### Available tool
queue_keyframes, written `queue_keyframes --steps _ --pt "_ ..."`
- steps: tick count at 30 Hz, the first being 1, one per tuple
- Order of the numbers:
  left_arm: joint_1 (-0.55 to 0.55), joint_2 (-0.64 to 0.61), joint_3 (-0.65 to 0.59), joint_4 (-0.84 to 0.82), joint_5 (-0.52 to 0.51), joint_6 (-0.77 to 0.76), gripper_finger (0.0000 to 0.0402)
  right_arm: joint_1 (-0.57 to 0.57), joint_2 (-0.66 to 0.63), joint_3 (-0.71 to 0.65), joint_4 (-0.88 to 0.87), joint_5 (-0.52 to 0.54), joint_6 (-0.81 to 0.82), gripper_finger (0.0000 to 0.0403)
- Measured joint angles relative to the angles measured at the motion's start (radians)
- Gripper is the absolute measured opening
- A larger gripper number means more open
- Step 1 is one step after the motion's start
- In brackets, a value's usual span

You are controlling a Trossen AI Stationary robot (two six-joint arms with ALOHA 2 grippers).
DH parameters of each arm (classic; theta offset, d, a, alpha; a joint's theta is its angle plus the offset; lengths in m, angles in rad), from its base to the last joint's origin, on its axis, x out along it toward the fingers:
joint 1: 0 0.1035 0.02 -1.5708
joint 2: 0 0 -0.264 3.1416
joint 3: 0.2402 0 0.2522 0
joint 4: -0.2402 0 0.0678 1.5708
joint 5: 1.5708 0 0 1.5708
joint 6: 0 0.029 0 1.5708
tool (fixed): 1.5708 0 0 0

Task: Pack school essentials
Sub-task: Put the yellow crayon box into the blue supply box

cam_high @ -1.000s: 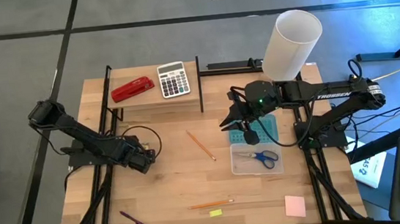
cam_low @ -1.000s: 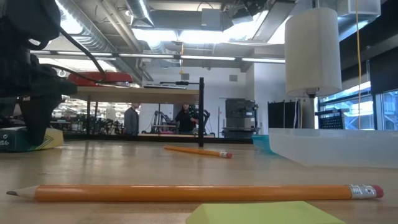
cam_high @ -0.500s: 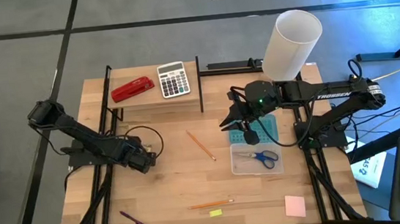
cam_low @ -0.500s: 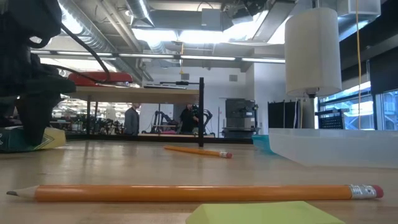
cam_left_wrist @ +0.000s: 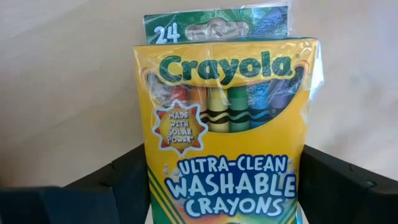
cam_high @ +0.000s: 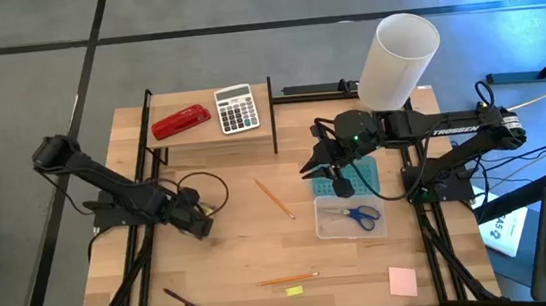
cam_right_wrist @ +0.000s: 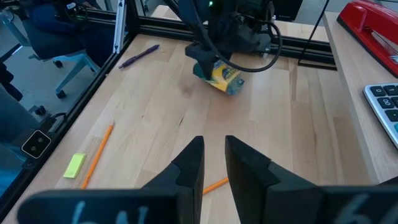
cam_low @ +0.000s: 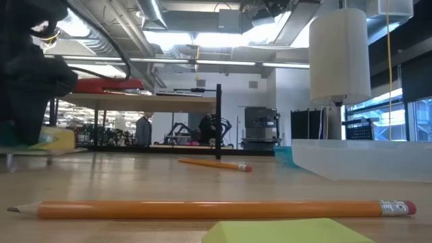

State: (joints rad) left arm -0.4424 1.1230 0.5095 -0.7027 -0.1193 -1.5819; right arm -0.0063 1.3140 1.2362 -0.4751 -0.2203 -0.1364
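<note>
Gripping crayons (cam_left_wrist: 227, 130) in clamped left gripper (cam_high: 197, 217) near desk's left edge, risking slippage from the slick wrapper; idling right gripper (cam_high: 330, 173), narrowly open, by the bin (cam_high: 350, 216).

2 dark arms (cam_high: 115, 183) — seemingly black-cabled

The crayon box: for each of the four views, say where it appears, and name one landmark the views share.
High view: the crayon box is left of centre, in the left gripper.
Low view: far left, just above the table.
Left wrist view: fills the centre.
Right wrist view: upper middle.
Shared landmark: red stapler, seen in the high, low and right wrist views.
</note>
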Motion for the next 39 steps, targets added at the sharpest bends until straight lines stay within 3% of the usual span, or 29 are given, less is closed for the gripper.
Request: queue_keyframes --steps 6,18,28,39 --pt "0.036 -0.018 0.017 0.064 0.022 0.196 0.0311 0.000 0.000 0.000 0.000 0.000 0.000 0.0068" --pt "0.154 0.007 0.188 0.061 0.002 0.663 0.0311 0.000 0.000 0.000 0.000 0.000 0.000 0.0068" --pt "0.236 0.149 0.317 0.066 -0.008 1.035 0.0311 0.000 0.000 0.000 0.000 0.000 0.000 0.0068" --pt "0.261 0.336 0.359 0.210 0.036 1.196 0.0311 0.000 0.000 0.000 -0.054 -0.002 0.001 0.0068"
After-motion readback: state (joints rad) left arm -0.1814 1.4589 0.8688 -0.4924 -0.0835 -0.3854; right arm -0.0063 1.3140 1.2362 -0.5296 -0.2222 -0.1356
